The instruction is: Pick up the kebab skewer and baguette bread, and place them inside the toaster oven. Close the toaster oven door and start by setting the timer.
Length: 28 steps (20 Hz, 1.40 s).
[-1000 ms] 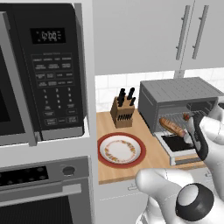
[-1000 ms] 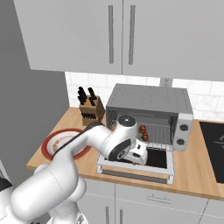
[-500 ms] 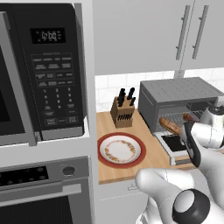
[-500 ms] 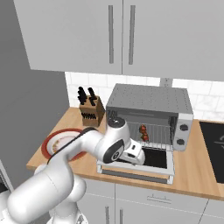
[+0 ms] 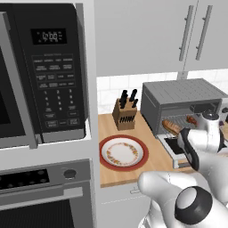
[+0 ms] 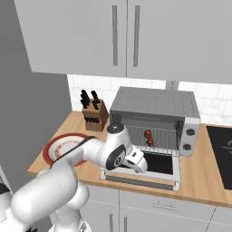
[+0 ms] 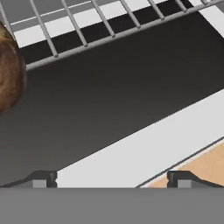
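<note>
The grey toaster oven [image 5: 187,95] [image 6: 156,106] stands on the counter with its door [image 5: 174,147] [image 6: 149,170] folded down flat. Inside, the brown baguette bread [image 5: 171,127] lies on the wire rack at the left; its rounded end [image 7: 8,74] shows in the hand view. The kebab skewer [image 5: 192,119] [image 6: 148,137] rests on the rack to the right. My gripper [image 5: 190,153] [image 6: 141,166] [image 7: 112,179] hovers low over the door's dark glass [image 7: 109,100], open, fingertips wide apart with nothing between them.
A knife block [image 5: 124,111] [image 6: 93,115] and a red-rimmed plate [image 5: 123,152] [image 6: 63,147] sit left of the oven. The oven's knobs [image 6: 189,132] are on its right. A black microwave [image 5: 44,71] and a wall oven [image 5: 44,196] stand far left; a cooktop [image 6: 222,149] lies right.
My hand has drawn back and down from the rack toward the door's front edge. The baguette and the skewer stay on the rack.
</note>
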### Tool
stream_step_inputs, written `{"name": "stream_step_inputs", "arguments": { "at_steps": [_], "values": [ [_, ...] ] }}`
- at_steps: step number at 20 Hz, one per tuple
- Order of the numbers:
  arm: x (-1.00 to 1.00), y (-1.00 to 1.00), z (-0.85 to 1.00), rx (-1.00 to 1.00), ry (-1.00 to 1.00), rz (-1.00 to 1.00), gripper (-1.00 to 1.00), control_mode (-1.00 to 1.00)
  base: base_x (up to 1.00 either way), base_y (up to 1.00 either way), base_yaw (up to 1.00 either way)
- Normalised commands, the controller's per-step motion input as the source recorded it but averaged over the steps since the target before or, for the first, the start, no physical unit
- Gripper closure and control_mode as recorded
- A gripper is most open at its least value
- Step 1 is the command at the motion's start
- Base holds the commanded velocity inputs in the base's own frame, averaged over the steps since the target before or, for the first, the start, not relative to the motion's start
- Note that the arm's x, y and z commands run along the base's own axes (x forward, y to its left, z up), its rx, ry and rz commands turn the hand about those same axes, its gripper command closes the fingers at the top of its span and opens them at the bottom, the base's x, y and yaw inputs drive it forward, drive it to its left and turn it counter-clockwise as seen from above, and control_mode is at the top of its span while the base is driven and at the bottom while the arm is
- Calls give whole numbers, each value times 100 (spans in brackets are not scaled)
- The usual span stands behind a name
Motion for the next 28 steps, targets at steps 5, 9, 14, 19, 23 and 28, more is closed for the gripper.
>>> {"name": "stream_step_inputs", "arguments": {
  "at_steps": [5, 9, 14, 19, 23, 28],
  "values": [
    [40, -9, -12, 0, 0, -13, -100, -100, 0, 0, 0],
    [31, -22, -19, 0, 0, -10, -100, -100, 0, 0, 0],
    [31, -35, -16, 0, 0, -8, -100, -100, 0, 0, 0],
    [28, -23, -3, 0, 0, -9, -100, -100, 0, 0, 0],
    [13, 0, -5, 0, 0, -14, -100, -100, 0, 0, 0],
    [11, 0, -4, 0, 0, -17, -100, -100, 0, 0, 0]
  ]
}}
